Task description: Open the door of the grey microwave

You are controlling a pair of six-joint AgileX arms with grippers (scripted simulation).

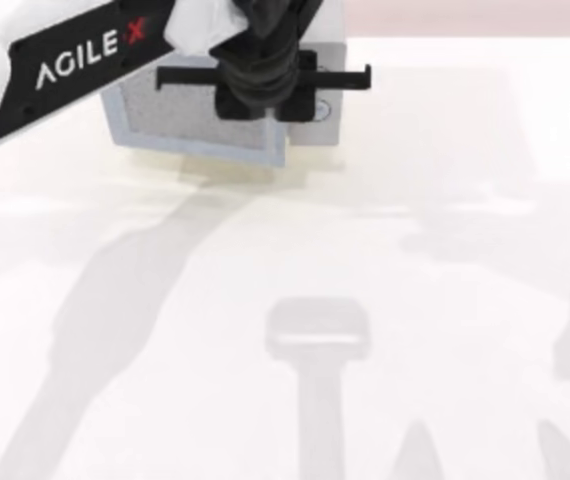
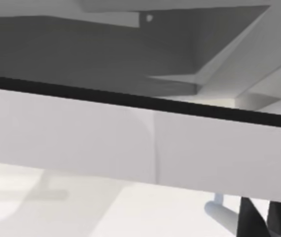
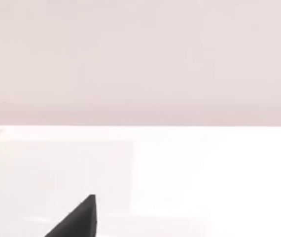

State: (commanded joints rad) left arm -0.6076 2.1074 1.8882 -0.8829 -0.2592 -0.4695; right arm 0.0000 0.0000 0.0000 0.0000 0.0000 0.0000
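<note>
The grey microwave [image 1: 331, 62] stands at the table's far edge, a little left of centre. Its door [image 1: 187, 116], with the speckled window, stands slightly ajar, its right edge swung out past the knob panel [image 1: 325, 108]. My left gripper [image 1: 265, 92] hangs right over the door's front. In the left wrist view the door [image 2: 130, 133] fills the middle, with the dark cavity [image 2: 81, 49] behind it. The pale handle bar [image 2: 223, 212] lies to the left of the dark fingers [image 2: 251, 223] of my left gripper [image 2: 266, 222]. A dark part of my right gripper [image 3: 81, 219] shows over bare table.
Arm shadows fall across the white table [image 1: 435, 300] in front of the microwave. The right arm is out of the top view. A pale wall [image 3: 140, 59] rises behind the table's far edge.
</note>
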